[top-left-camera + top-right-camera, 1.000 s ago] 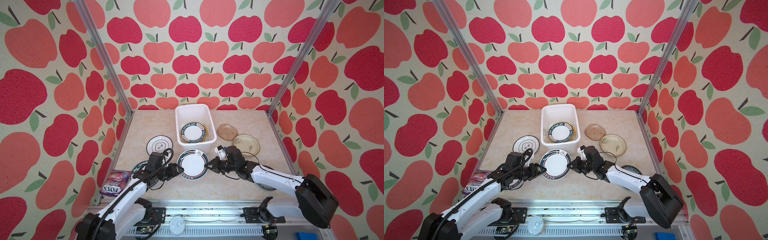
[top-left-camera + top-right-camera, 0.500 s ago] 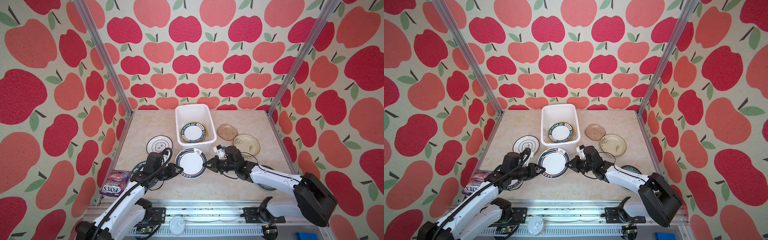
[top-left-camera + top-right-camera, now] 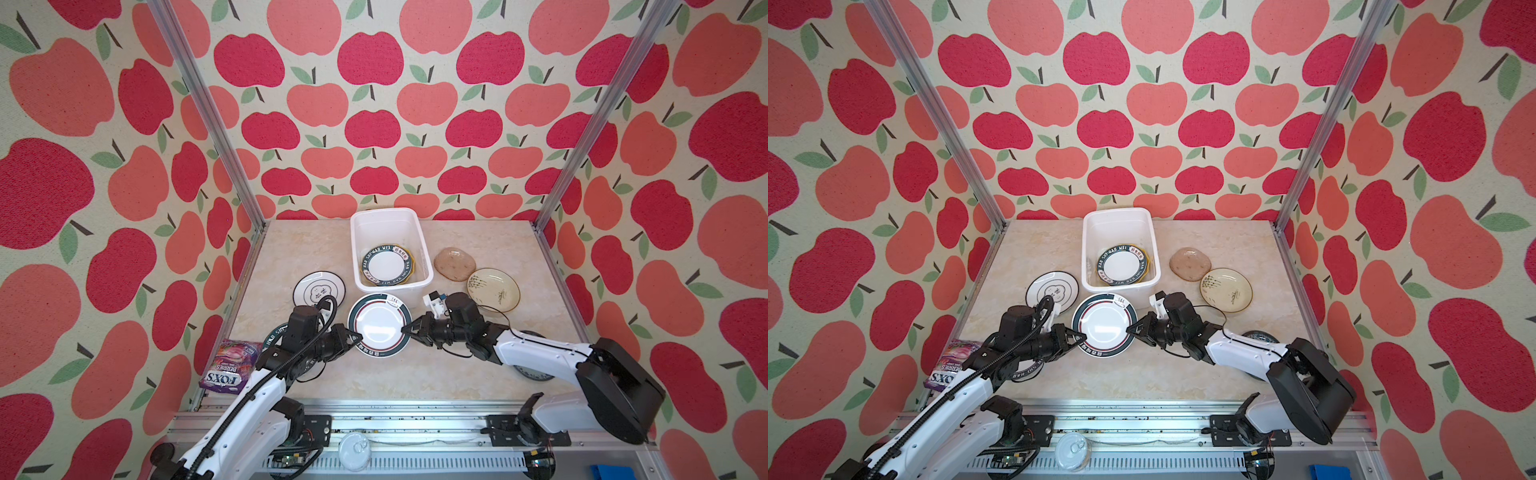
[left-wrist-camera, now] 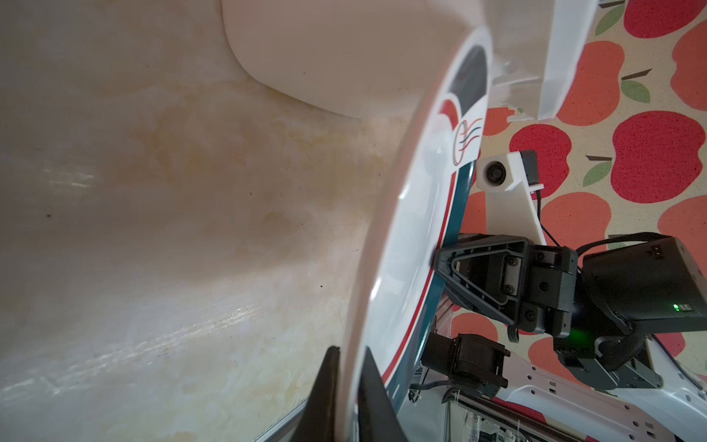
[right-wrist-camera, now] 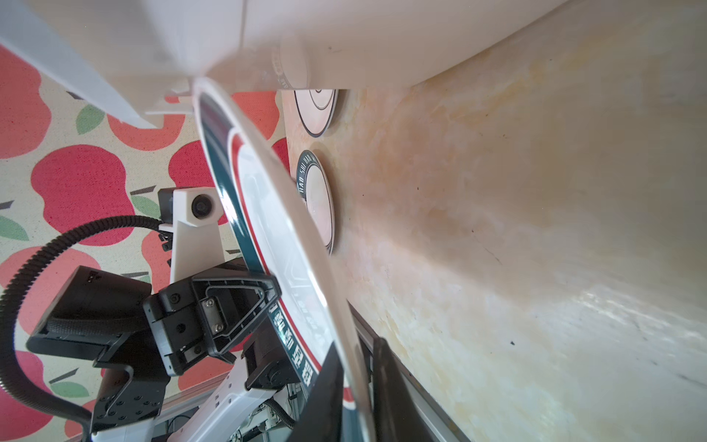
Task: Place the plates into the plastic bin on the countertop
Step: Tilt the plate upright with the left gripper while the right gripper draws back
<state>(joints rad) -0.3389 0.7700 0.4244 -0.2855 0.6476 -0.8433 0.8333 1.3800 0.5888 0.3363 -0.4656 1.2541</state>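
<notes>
The near wall of the plastic bin (image 3: pixel 399 289) stands behind the lifted plate (image 3: pixel 379 326); bare countertop (image 3: pixel 395 378) lies open in front.

Robotics lab test cell, dressed to resemble a kitchen. Identified as follows. Closed in at the rear and both sides by wall panels (image 3: pixel 370 58) printed with red and pink apples, joined above the rear corners of the counter (image 3: pixel 478 245) by bare aluminium posts (image 3: pixel 208 112). Marble-patterned counter, edged with frame rails. Two white-and-black robot arms, left arm (image 3: pixel 249 399) and right arm (image 3: pixel 536 353), mounted on an aluminium base rail (image 3: pixel 415 409) along the front edge, with exposed cabling and an open circuit board (image 3: pixel 291 459) below. Small camera (image 4: pixel 497 174) bracketed to a wrist. Household props only: green-rimmed plate (image 3: pixel 379 325), white plastic bin (image 3: pixel 384 212), sweets bag (image 3: pixel 226 370) beside the front left corner.
</notes>
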